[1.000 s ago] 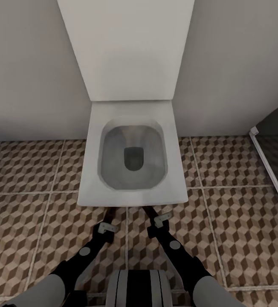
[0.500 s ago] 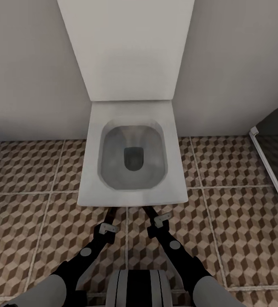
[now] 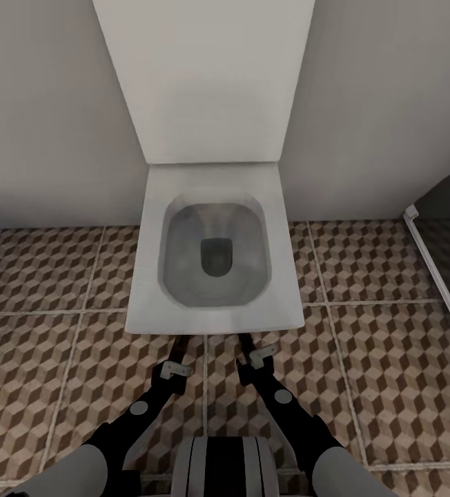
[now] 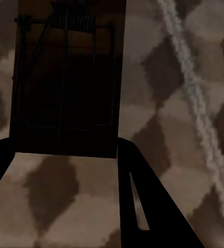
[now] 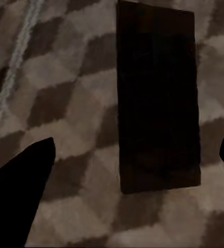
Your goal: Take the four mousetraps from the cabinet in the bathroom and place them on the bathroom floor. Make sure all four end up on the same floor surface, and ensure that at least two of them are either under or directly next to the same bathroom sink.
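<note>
Right mousetrap has shifted slightly; left gripper (image 4: 65,145) pinches a mousetrap (image 4: 65,77); right gripper (image 5: 138,142) spread around second mousetrap (image 5: 158,103).

Matt patterned floor tiles (image 3: 59,386), smooth white toilet (image 3: 214,304), dark wooden mousetrap (image 4: 65,93)

A bathroom: white toilet (image 3: 214,248) on cube-patterned tile floor (image 3: 377,366).

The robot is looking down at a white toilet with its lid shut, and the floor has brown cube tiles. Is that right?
Not quite. The toilet is white and the floor has brown cube tiles, but the lid is not shut. The head view shows it raised against the wall, so you can see straight into the open bowl.
</note>
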{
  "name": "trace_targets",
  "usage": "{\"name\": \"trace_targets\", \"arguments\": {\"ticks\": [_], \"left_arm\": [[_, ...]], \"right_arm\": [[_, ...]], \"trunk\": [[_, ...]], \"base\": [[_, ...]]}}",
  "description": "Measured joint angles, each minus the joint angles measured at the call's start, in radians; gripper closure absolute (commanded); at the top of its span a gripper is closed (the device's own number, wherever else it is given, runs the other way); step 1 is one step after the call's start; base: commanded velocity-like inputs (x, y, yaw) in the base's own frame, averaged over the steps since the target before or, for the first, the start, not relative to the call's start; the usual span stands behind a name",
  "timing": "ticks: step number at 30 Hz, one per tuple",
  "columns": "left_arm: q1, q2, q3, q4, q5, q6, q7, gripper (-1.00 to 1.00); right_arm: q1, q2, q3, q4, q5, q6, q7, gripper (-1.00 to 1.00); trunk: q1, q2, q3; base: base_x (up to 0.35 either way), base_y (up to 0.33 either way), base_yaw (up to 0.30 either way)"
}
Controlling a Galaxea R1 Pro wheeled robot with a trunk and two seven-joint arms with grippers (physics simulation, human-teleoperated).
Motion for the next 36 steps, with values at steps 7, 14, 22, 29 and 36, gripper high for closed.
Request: {"name": "trace_targets", "arguments": {"ticks": [7, 14, 22, 29, 36], "left_arm": [[0.0, 0.0, 0.0, 0.0, 0.0, 0.0, 0.0, 1.0], [0.0, 0.0, 0.0, 0.0, 0.0, 0.0, 0.0, 1.0], [0.0, 0.0, 0.0, 0.0, 0.0, 0.0, 0.0, 1.0], [0.0, -0.007, -0.001, 0.0, -0.002, 0.002, 0.003, -1.0], [0.0, -0.007, -0.051, -0.001, -0.002, 0.003, 0.004, -1.0]], "right_arm": [[0.0, 0.0, -0.001, -0.001, 0.0, 0.0, 0.0, -1.0], [0.0, 0.0, 0.0, -0.001, 0.0, 0.0, 0.0, -1.0], [0.0, 0.0, -0.001, -0.001, 0.0, 0.0, 0.0, -1.0], [0.0, 0.0, -0.001, -0.001, 0.0, 0.0, 0.0, -1.0], [0.0, 0.0, -0.001, -0.001, 0.0, 0.0, 0.0, -1.0]], "trunk": [[0.0, 0.0, 0.0], [0.0, 0.0, 0.0], [0.0, 0.0, 0.0], [0.0, 0.0, 0.0], [0.0, 0.0, 0.0]], "base": [[0.0, 0.0, 0.0], [0.0, 0.0, 0.0], [0.0, 0.0, 0.0], [0.0, 0.0, 0.0], [0.0, 0.0, 0.0]]}}
